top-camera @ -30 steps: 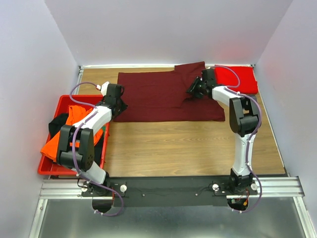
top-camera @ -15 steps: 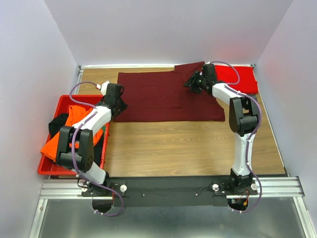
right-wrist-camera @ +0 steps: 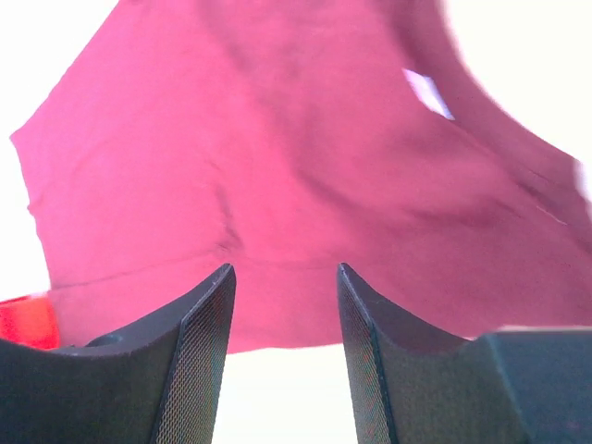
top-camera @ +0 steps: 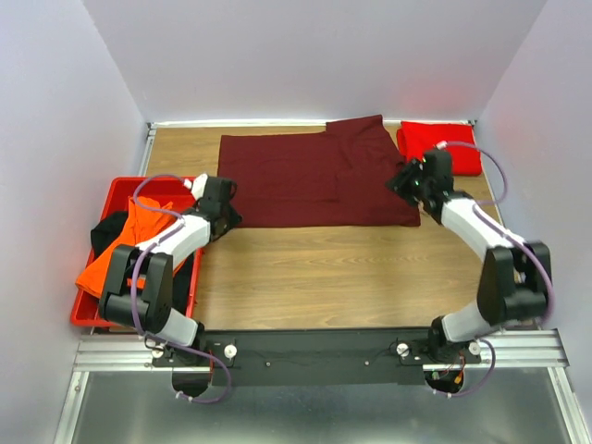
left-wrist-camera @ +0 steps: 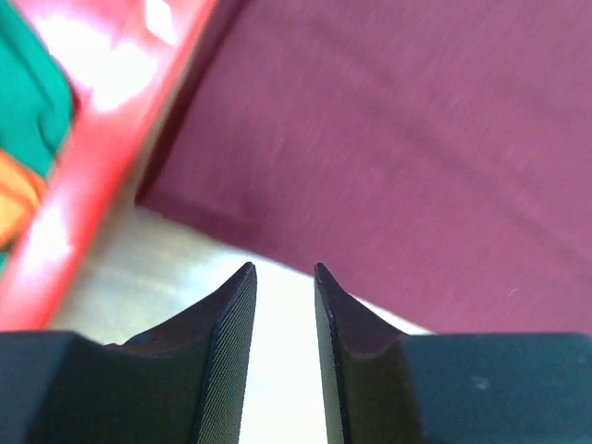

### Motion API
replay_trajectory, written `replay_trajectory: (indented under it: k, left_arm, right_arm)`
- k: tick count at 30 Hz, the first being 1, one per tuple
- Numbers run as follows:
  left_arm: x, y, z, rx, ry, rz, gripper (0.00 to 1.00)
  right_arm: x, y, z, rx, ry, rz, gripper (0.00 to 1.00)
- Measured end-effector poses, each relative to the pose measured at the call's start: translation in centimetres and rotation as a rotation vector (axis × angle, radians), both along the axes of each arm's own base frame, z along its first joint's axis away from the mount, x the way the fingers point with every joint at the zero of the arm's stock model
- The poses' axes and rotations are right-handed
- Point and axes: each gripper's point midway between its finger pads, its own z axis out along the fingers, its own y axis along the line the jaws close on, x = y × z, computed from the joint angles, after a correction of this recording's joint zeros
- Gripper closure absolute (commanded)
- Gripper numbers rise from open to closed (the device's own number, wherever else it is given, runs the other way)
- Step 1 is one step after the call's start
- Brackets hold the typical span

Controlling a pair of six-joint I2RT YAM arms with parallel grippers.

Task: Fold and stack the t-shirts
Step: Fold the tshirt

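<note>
Maroon t-shirt (top-camera: 314, 176) is lying spread across the far table (top-camera: 351, 277). Left claw (left-wrist-camera: 282, 270), narrowly apart, and right claw (right-wrist-camera: 285, 268), wider apart, are poising at its near corners, both empty; pinching both corners evenly should be keeping the fold straight.

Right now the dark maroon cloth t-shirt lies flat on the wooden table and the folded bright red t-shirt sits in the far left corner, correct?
Not quite: the folded bright red t-shirt sits in the far right corner, as the top external view shows. The dark maroon cloth t-shirt does lie flat on the wooden table.
</note>
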Motion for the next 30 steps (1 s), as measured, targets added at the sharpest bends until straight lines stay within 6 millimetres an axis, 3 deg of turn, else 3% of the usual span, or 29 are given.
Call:
replay_trajectory:
  k: [2, 3, 4, 6, 12, 30]
  left_arm:
    - [-1.2, -0.3, -1.0, -0.008, 0.022, 0.005, 0.58]
    - [-1.8, -0.4, -1.4, -0.008, 0.033, 0.005, 0.57]
    - [-2.4, -0.5, -1.8, -0.012, 0.041, 0.011, 0.50]
    - [-3.0, -0.3, -2.1, -0.011, 0.047, 0.020, 0.48]
    - [-2.8, 0.5, -2.0, 0.005, 0.025, 0.074, 0.44]
    - [0.4, 2.7, -2.8, 0.111, 0.029, 0.205, 0.52]
  right_arm:
    - [-2.4, -1.9, -0.3, -0.027, 0.000, -0.048, 0.45]
    - [-3.2, -2.2, -0.3, -0.033, 0.001, -0.056, 0.45]
    - [-4.2, -2.5, -0.7, -0.041, 0.007, -0.059, 0.45]
    - [-5.2, -2.8, -1.2, -0.051, 0.021, -0.065, 0.46]
    - [-8.0, -4.0, -4.1, -0.086, 0.095, -0.085, 0.46]
    - [-8.4, -9.0, -6.6, -0.104, 0.180, -0.200, 0.45]
